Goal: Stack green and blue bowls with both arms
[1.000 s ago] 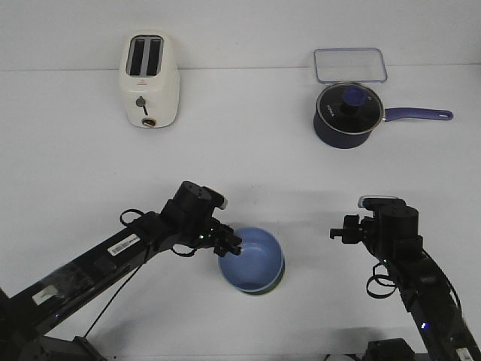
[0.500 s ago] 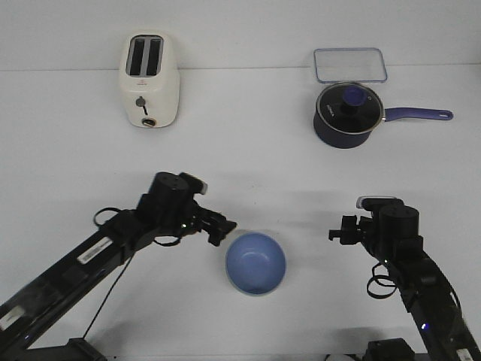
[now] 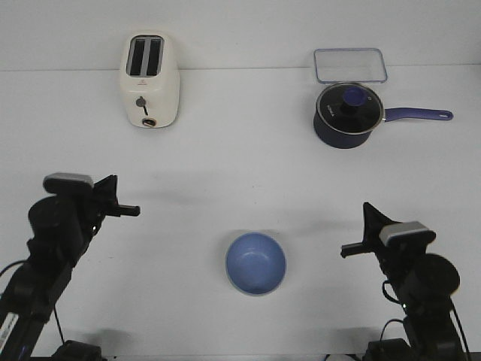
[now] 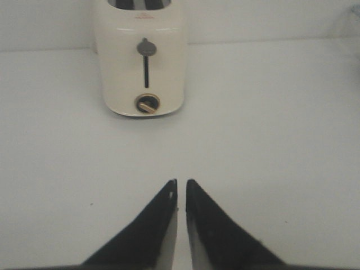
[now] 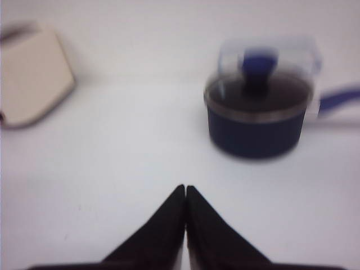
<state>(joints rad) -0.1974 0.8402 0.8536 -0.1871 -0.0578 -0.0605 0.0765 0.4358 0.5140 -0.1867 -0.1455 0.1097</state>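
Note:
The blue bowl (image 3: 255, 262) sits upright on the white table near the front middle. The green bowl does not show as a separate thing; only a thin pale edge under the blue bowl's front rim hints at it. My left gripper (image 3: 135, 211) is far to the bowl's left, raised, shut and empty; in the left wrist view (image 4: 181, 181) its fingers stand a hair apart with nothing between them. My right gripper (image 3: 344, 250) is to the bowl's right, shut and empty; it also shows in the right wrist view (image 5: 185, 187). Neither touches the bowl.
A cream toaster (image 3: 149, 80) stands at the back left, and shows in the left wrist view (image 4: 143, 62). A dark navy saucepan (image 3: 347, 114) with a glass lid and long handle stands at the back right, with a clear plastic container (image 3: 350, 65) behind it.
My left gripper let go of the blue bowl and drew back far to the left and up. My right arm rose and turned. The bowl stays put.

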